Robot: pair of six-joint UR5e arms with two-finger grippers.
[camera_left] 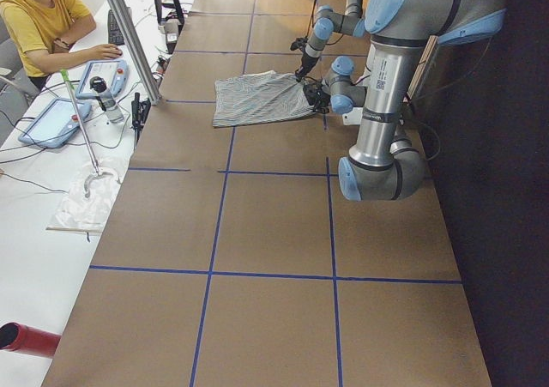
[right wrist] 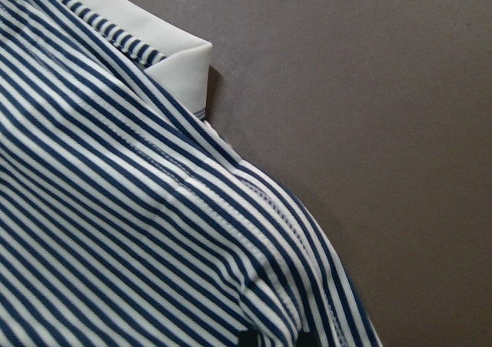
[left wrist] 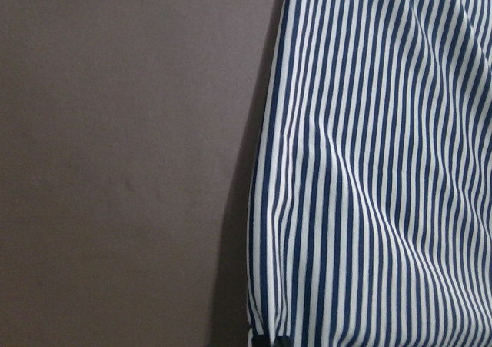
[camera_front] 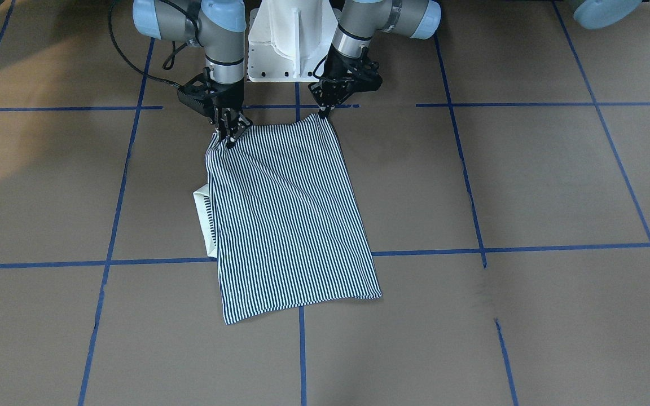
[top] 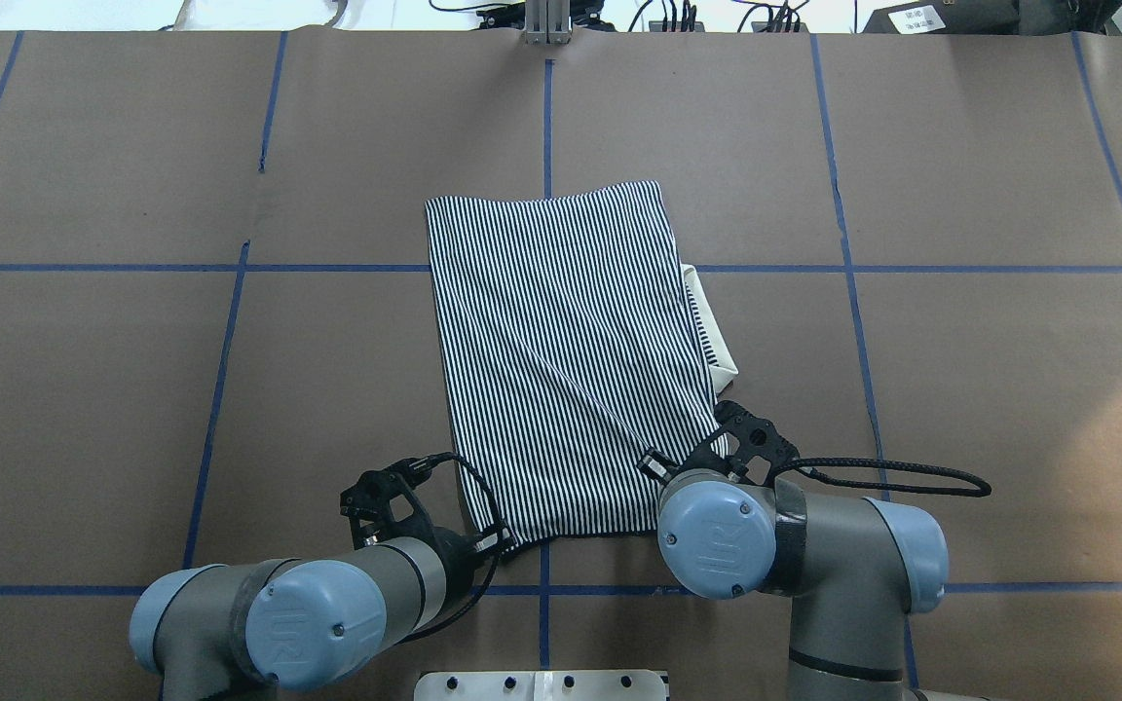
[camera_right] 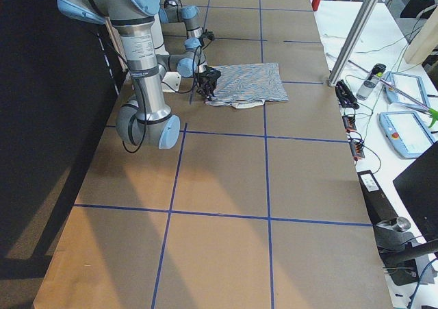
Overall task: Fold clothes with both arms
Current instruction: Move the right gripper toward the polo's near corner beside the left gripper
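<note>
The navy-and-white striped polo shirt (camera_front: 291,220) lies folded into a long rectangle in the middle of the table (top: 561,360). Its white collar (camera_front: 203,220) sticks out from under the side on my right (top: 714,336). My left gripper (camera_front: 322,114) is shut on the near left corner of the shirt (top: 501,540). My right gripper (camera_front: 229,138) is closing on the near right corner (top: 707,456), where the cloth bunches and lifts a little. The left wrist view shows the striped edge (left wrist: 384,170) over bare table. The right wrist view shows a seam fold (right wrist: 115,231) and the collar tip (right wrist: 184,62).
The brown table top (top: 960,389) carries a grid of blue tape lines (top: 843,292). The white pedestal base (camera_front: 291,45) stands just behind the grippers. An operator (camera_left: 39,18), tablets (camera_left: 51,121) and a metal post (camera_left: 129,35) are along the far side bench.
</note>
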